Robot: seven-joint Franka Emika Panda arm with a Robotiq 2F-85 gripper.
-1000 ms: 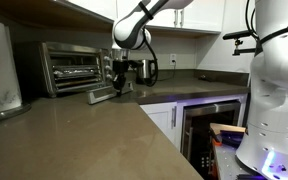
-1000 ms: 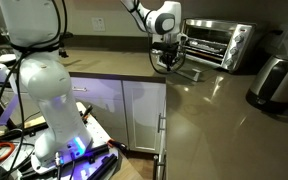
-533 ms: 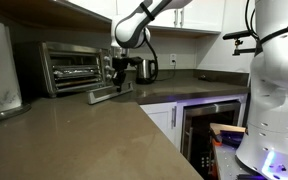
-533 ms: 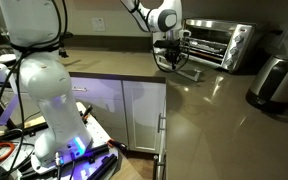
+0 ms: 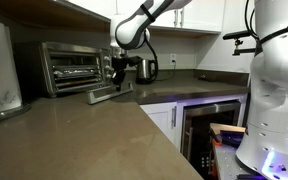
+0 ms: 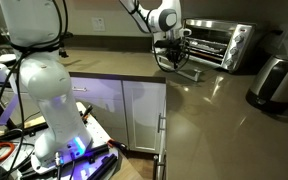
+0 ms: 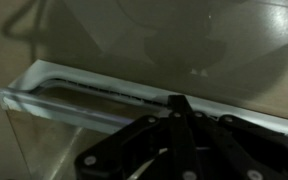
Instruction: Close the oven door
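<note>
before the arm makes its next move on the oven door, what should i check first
1. Glass-windowed metal oven door lies folded down, open: ok, closing is left to do.
2. Black pincer is at the door's front edge: ok.
3. Pincer fingers together for pushing: ok, the wrist view shows them shut.
4. Pincer below the edge, ready to lift: cannot tell.
5. Nothing resting on the door before the boxy silver toaster oven: ok.
6. Steel kettle stands aside of the swing: ok.
</note>
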